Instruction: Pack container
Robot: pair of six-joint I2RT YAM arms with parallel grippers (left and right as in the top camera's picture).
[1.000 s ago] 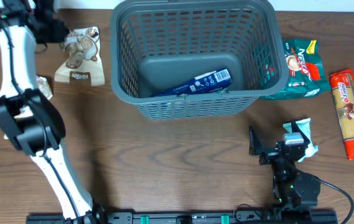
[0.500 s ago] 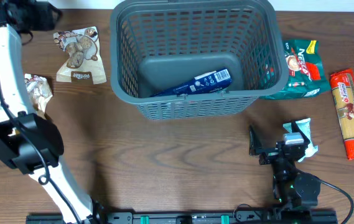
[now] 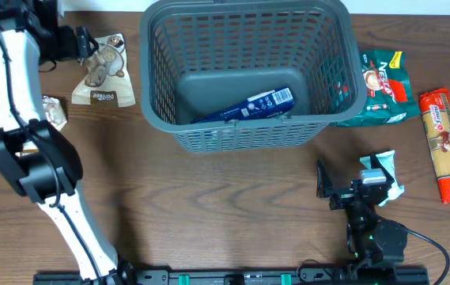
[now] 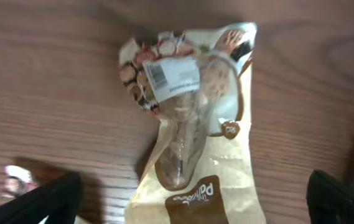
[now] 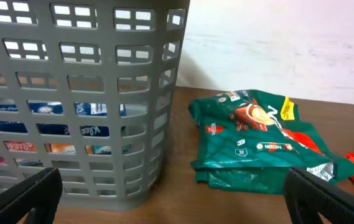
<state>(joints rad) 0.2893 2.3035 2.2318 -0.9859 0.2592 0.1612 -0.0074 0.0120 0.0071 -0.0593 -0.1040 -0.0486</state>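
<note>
Surface: wood-grain worktop [image 3: 232, 198], with a pale wall seen behind it in the right wrist view.
Container [image 3: 244, 71]: set at the far middle of the worktop, mouth up, long axis across; one blue packet [image 3: 248, 105] lies inside.
Left hand [image 3: 73, 43]: released, fingers spread either side of the beige snack pouch [image 4: 195, 124], nothing gripped.
Right hand [image 3: 349, 188]: parked near the front edge, spread wide, empty.
Step in hand: the pouch is best straddled across its narrow width, lowered squarely, then pinched at mid-body.
Pouch axis: roughly front to back, label end nearer.
</note>
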